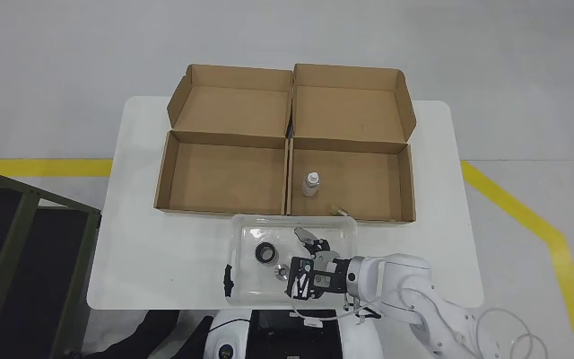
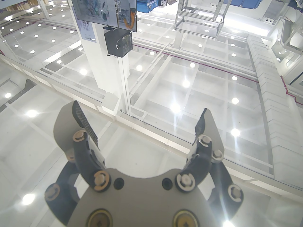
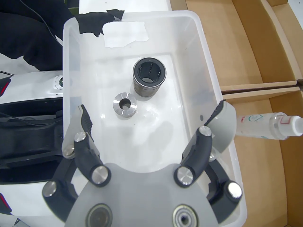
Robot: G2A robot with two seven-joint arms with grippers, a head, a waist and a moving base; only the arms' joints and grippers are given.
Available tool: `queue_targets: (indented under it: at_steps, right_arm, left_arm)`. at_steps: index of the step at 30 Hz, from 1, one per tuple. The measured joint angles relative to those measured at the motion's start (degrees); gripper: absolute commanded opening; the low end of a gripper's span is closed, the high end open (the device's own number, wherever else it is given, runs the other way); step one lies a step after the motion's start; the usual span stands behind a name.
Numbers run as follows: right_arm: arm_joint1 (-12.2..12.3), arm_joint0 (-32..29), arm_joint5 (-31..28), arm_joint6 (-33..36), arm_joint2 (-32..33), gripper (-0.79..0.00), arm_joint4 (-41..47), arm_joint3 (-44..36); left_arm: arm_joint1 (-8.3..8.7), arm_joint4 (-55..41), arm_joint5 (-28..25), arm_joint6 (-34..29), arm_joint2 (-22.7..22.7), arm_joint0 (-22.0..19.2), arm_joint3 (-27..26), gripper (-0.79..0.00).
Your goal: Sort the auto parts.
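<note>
A clear plastic bin (image 1: 296, 218) at the table's front holds a black cylindrical bearing (image 3: 149, 76) and, beside it, a small silver ring (image 3: 124, 104). In the top view the bearing (image 1: 265, 253) stands in the bin's left half. My right gripper (image 3: 151, 109) hangs open over the bin (image 3: 132, 14), short of both parts, with nothing between its fingers. From above, the right gripper (image 1: 300, 256) is over the bin's middle. My left gripper (image 2: 139, 109) is open and empty, pointing up at the ceiling.
Two open cardboard boxes stand side by side behind the bin, the left box (image 1: 224, 175) bare inside. A white bottle (image 1: 310, 184) stands in the right box (image 1: 359, 179), close to the bin's wall. Black tape (image 3: 94, 23) marks the bin's left end.
</note>
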Motion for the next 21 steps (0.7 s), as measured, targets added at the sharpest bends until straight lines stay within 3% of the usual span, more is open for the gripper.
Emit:
queue_targets:
  at_steps: [21]
  right_arm:
    - [-0.34,0.74,0.80,0.95,-1.82,0.000,-1.04,0.34]
  left_arm:
    - [0.00,0.00,0.00,0.00,0.00,0.00,0.00,0.000]
